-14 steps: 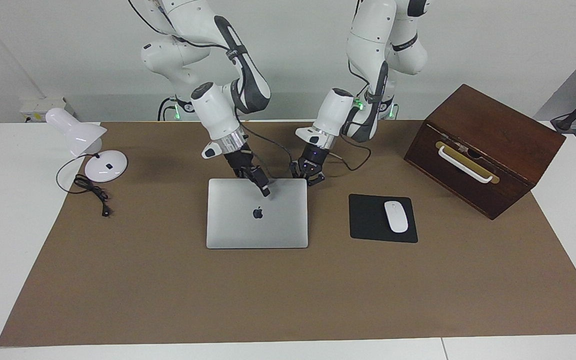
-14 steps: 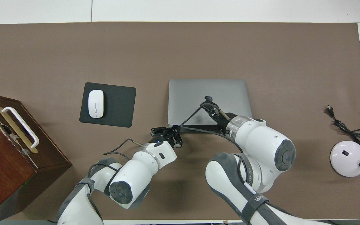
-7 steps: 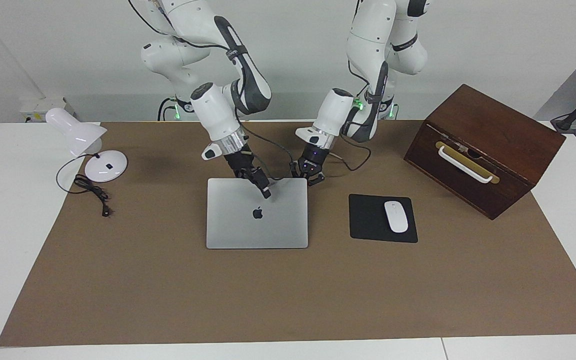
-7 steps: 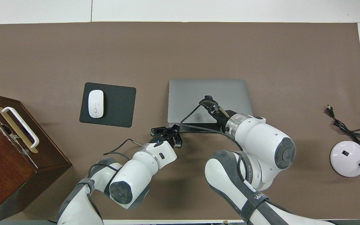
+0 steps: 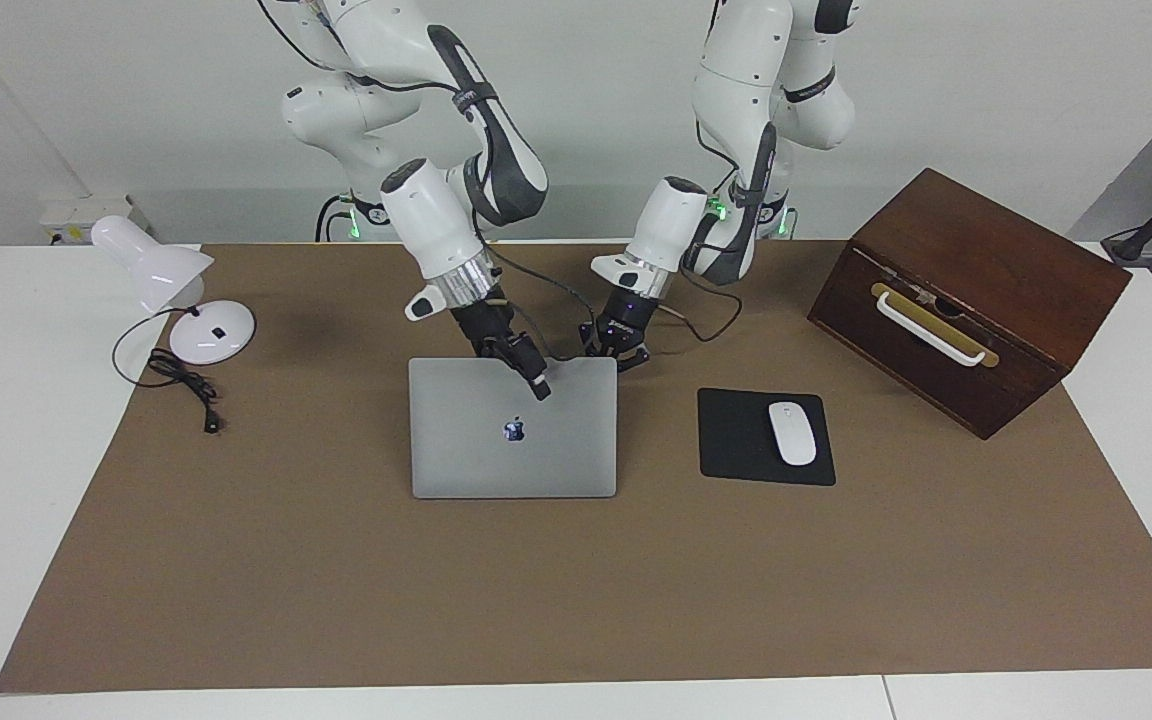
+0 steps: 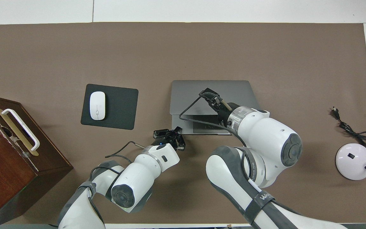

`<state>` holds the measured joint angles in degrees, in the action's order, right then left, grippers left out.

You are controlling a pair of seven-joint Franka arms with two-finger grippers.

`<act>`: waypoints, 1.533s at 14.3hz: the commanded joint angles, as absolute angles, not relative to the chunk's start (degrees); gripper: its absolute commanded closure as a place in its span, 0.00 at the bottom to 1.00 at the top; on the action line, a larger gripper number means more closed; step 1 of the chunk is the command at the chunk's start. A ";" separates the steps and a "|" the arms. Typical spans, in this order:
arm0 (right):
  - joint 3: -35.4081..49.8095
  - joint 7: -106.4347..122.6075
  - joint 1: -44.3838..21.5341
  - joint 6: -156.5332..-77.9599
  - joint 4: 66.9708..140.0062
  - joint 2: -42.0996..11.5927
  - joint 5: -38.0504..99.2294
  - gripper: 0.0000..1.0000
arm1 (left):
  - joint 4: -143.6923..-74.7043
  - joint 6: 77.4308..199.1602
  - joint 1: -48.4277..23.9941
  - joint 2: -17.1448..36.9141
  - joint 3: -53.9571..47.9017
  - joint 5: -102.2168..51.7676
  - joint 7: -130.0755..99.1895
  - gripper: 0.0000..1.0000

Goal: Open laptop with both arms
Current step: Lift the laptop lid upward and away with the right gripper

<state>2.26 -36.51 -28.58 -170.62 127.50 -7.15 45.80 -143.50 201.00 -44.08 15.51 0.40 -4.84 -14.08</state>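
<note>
Silver-grey metal marks the laptop (image 5: pixel 513 428), which sits mid-counter on the brown mat (image 5: pixel 576 590). Its lid is lifted a little at the edge nearer the robots, so in the overhead view a strip of the base with the trackpad shows under it. The edge farther from the robots stays down on the mat.

The right hand (image 5: pixel 534 381) is at the lid's raised edge, near its middle; I cannot tell how far its fingers are apart or whether they grip the lid. The left hand (image 5: pixel 618 348) is at the laptop's corner nearer the robots, toward the left arm's end of the counter, fingers spread and holding nothing.

Farther from the robots than the laptop, the mat lies bare right to its edge. Toward the left arm's end of the counter, a black mouse pad (image 5: pixel 736 440) with a white mouse (image 5: pixel 792 432) lies beside the laptop, with a wooden box (image 5: pixel 966 300) past it. Toward the right arm's end, well apart, stands a white lamp (image 5: pixel 176 290).
</note>
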 commanded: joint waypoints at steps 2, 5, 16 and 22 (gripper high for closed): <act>2.46 -33.49 -26.11 -171.39 120.33 -12.65 46.50 0.00 | -141.59 200.74 -45.26 22.32 2.29 -5.89 -12.57 1.00; 2.37 -33.40 -24.96 -171.47 117.95 -13.27 46.14 0.00 | -141.59 200.74 -45.26 22.32 2.29 -5.89 -12.57 1.00; 2.46 -32.43 -24.52 -171.56 113.47 -14.68 46.23 0.00 | -141.59 200.74 -45.26 22.94 2.29 -5.98 -12.57 1.00; 2.46 -32.34 -23.64 -171.21 110.04 -16.26 46.14 0.00 | -141.59 200.74 -45.26 22.94 2.29 -5.98 -12.57 1.00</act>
